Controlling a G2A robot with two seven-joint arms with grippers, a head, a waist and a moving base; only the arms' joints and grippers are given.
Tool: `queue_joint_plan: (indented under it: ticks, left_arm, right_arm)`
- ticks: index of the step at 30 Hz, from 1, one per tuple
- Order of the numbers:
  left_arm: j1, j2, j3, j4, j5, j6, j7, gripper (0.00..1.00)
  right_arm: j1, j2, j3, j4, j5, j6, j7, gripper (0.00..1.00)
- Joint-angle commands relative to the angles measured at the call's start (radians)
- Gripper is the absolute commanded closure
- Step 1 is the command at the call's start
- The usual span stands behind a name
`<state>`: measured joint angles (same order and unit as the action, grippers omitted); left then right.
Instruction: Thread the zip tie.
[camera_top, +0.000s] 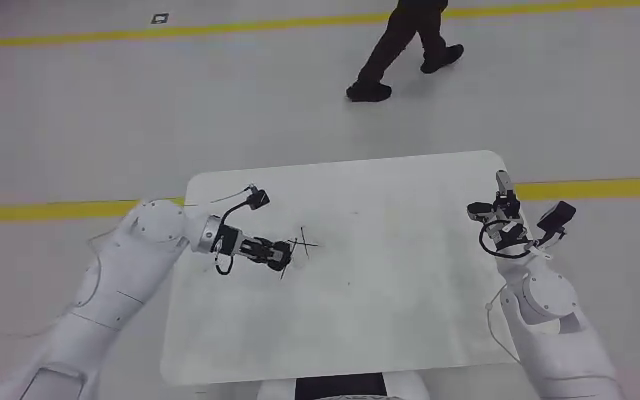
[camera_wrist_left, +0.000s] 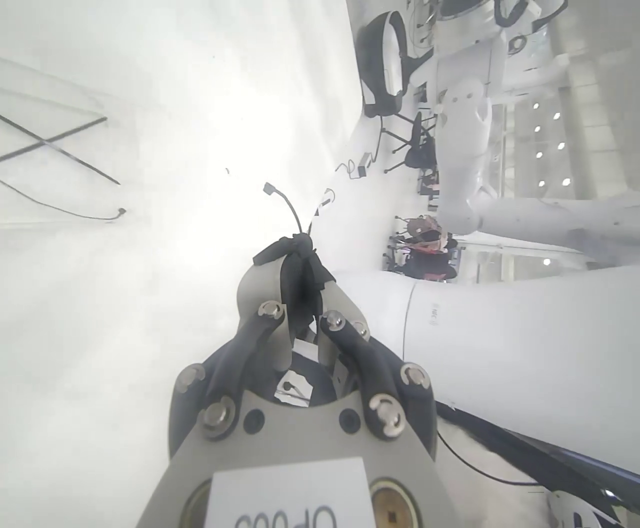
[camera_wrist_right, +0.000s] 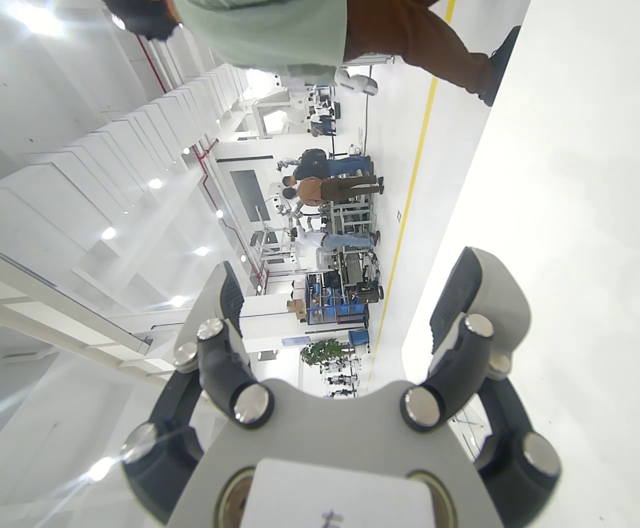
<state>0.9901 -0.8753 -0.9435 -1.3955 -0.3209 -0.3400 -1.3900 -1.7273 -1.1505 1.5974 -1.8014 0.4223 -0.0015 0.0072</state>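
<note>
Left gripper (camera_wrist_left: 300, 250) clamped on the zip tie (camera_wrist_left: 286, 202), beside loose ties (camera_top: 300, 243) on the table (camera_top: 400, 300); right gripper (camera_wrist_right: 350, 280) spread, empty. You risk a miss: it may flex or slip sideways.

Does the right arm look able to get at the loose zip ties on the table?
Likely yes, but by a long reach: the right gripper, jaws open, sits at the table edge; only bare surface separates it from the zip ties.

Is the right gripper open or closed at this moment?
Open. In the right wrist view the right gripper has its two fingers far apart, with nothing between them.
</note>
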Motion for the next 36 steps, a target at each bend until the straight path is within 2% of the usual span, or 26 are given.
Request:
queue_joint_plan:
  ticks: [1, 4, 7, 10, 12, 19, 21, 23, 27, 28, 32, 36]
  left_arm:
    - [0.001, 0.019, 0.006, 0.003, -0.022, 0.0, 0.0, 1.0]
    - [0.003, 0.042, 0.011, 0.014, -0.044, 0.0, 0.0, 1.0]
    - [0.002, 0.058, 0.02, -0.001, -0.066, 0.0, 0.0, 1.0]
    - [-0.003, 0.069, 0.025, -0.023, -0.077, 0.0, 0.0, 1.0]
    - [-0.003, 0.069, 0.025, -0.023, -0.077, 0.0, 0.0, 1.0]
    - [-0.003, 0.069, 0.025, -0.023, -0.077, 0.0, 0.0, 1.0]
    - [0.006, 0.068, 0.033, -0.027, -0.075, 0.0, 0.007, 1.0]
    - [0.014, 0.067, 0.038, -0.027, -0.094, 0.0, 0.0, 1.0]
    - [0.027, 0.072, 0.069, -0.04, -0.151, 0.0, 0.0, 1.0]
    - [0.027, 0.074, 0.071, -0.032, -0.159, 0.0, 0.0, 1.0]
    - [0.03, 0.081, 0.104, -0.04, -0.169, 0.0, 0.0, 1.0]
    - [0.032, 0.083, 0.112, -0.041, -0.186, 0.0, 0.0, 1.0]
  right_arm:
    - [0.011, -0.001, -0.011, -0.002, 0.001, 0.001, 0.04, 0.0]
    - [0.046, 0.001, -0.04, 0.001, -0.035, 0.02, 0.131, 0.0]
    - [0.092, 0.002, -0.089, 0.012, -0.088, 0.049, 0.221, 0.0]
    - [0.136, -0.001, -0.164, 0.02, -0.142, 0.071, 0.282, 0.0]
    - [0.149, -0.004, -0.212, 0.008, -0.197, 0.045, 0.3, 0.0]
    - [0.149, -0.004, -0.212, 0.008, -0.197, 0.045, 0.3, 0.0]
    - [0.149, -0.004, -0.212, 0.008, -0.197, 0.045, 0.3, 0.0]
    - [0.157, -0.003, -0.226, 0.018, -0.211, 0.053, 0.346, 0.0]
    - [0.224, -0.003, -0.266, 0.059, -0.204, 0.054, 0.484, 0.0]
    - [0.241, -0.004, -0.283, 0.072, -0.202, 0.061, 0.514, 0.0]
    - [0.332, -0.01, -0.371, 0.14, -0.221, 0.086, 0.647, 0.0]
    - [0.404, -0.023, -0.464, 0.199, -0.254, 0.108, 0.708, 0.0]
